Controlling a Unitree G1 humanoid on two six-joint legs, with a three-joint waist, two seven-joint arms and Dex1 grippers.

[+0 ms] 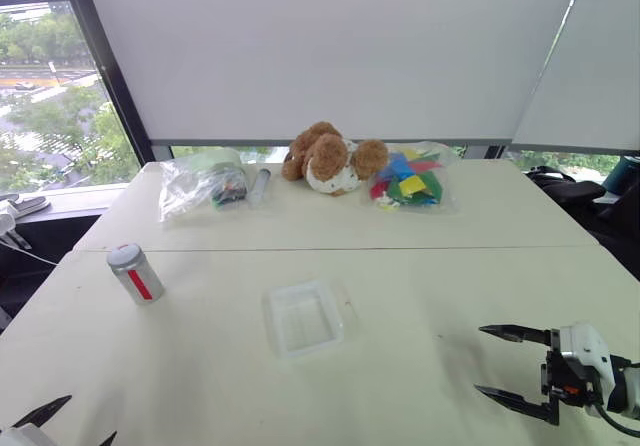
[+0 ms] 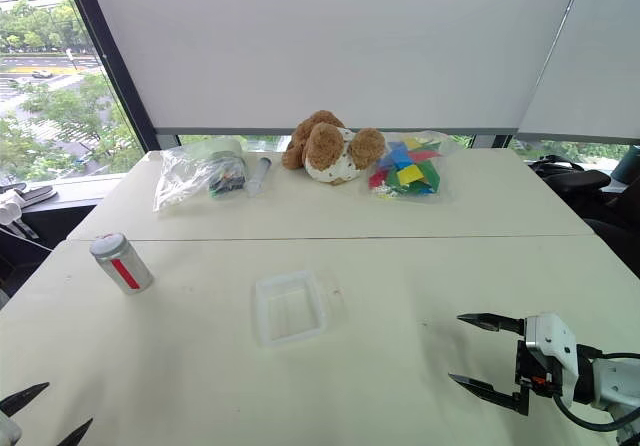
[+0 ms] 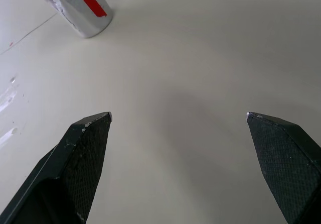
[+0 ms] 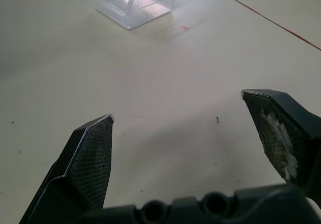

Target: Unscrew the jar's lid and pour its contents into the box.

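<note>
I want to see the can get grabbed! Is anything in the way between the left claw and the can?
No. In the left wrist view, bare table lies between the open left gripper and the jar.

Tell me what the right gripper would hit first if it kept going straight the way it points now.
Probably the box. The right gripper, jaws open and empty, points across bare table toward it, with nothing between. It tilts slightly down, so its fingertips might touch the tabletop first; depth is unclear.
</note>
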